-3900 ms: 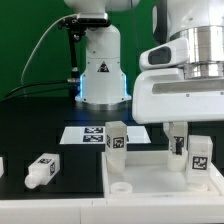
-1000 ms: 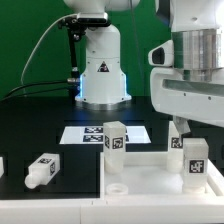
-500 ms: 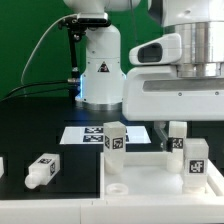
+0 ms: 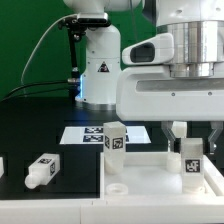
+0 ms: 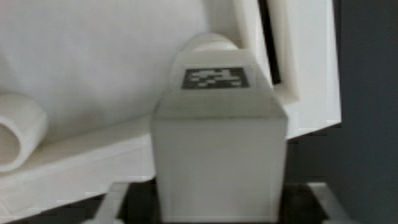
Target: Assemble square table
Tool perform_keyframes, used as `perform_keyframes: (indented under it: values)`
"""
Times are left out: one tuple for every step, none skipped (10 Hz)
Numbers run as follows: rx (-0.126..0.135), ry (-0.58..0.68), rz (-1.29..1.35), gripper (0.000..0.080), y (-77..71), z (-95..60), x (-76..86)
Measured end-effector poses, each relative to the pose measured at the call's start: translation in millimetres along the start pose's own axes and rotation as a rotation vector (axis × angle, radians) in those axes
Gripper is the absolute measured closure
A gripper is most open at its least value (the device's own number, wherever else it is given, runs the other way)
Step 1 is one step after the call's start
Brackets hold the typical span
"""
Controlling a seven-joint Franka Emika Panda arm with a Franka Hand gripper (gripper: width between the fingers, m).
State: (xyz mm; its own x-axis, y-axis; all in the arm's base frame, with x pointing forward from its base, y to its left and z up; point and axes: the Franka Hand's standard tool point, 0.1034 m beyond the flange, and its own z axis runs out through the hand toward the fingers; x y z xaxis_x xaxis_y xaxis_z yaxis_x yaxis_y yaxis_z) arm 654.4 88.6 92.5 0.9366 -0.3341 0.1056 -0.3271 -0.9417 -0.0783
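Closing on 1 leg: the tool [image 5: 222,208] isn't clamped on it yet. Both fingers [image 5: 125,208] sit off its flanks in the wrist view, with a gap visible on each side. This leg [image 4: 191,162] stands upright near the front of the square slab [image 4: 150,178], toward the exterior view's right. Can't tell whether its foot sits in a corner hole or only on the surface. 1 open corner hole [image 4: 120,187] shows near the slab's front, on the exterior view's left. The 2nd leg [image 4: 116,138] stands upright on the slab's far-left corner, beside the marker board [image 4: 84,133]. The 3rd leg [image 4: 40,171] lies on its side on the worktop [image 4: 70,195], well apart.

Risks, my read:
- The fingers are high on the leg, so it could tip on lift or go into a hole skewed and jam.
- The slab looks loose, so a side load could drag it.
- A sideways swing could clip the 2nd leg.

Labels: black-and-white square tags on the legs and board, and a warning triangle on the robot base [image 4: 100,85]. No readable text and no brand.
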Motion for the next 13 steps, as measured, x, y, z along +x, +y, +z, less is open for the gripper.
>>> perform_keyframes:
  values:
    - [0.000,-0.001,0.097,0.0518,0.0,0.3,-0.3]
    - [0.000,-0.002,0.185,0.0518,0.1,0.5,-0.7]
    - [0.000,-0.003,0.250,0.0518,0.3,0.8,-1.1]
    - [-0.001,-0.004,0.283,0.0518,0.6,0.9,-1.2]
    - [0.000,-0.012,0.459,0.0518,0.5,1.5,-3.0]
    - [0.001,-0.019,0.605,0.0518,2.2,1.6,-3.2]
    - [-0.005,-0.033,0.717,0.0518,2.2,1.7,-5.0]
    - [-0.011,-0.047,0.909,0.0518,0.9,2.0,-7.4]
    - [-0.021,-0.063,1.086,0.0518,-0.2,2.0,-9.8]
    - [-0.021,-0.071,1.267,0.0517,-2.7,1.3,-10.3]
    - [-0.019,-0.077,1.326,0.0517,-2.3,1.1,-10.8]
    - [-0.021,-0.080,1.347,0.0517,-2.0,1.3,-11.3]
    - [-0.020,-0.081,1.315,0.0419,-1.9,1.9,-11.7]
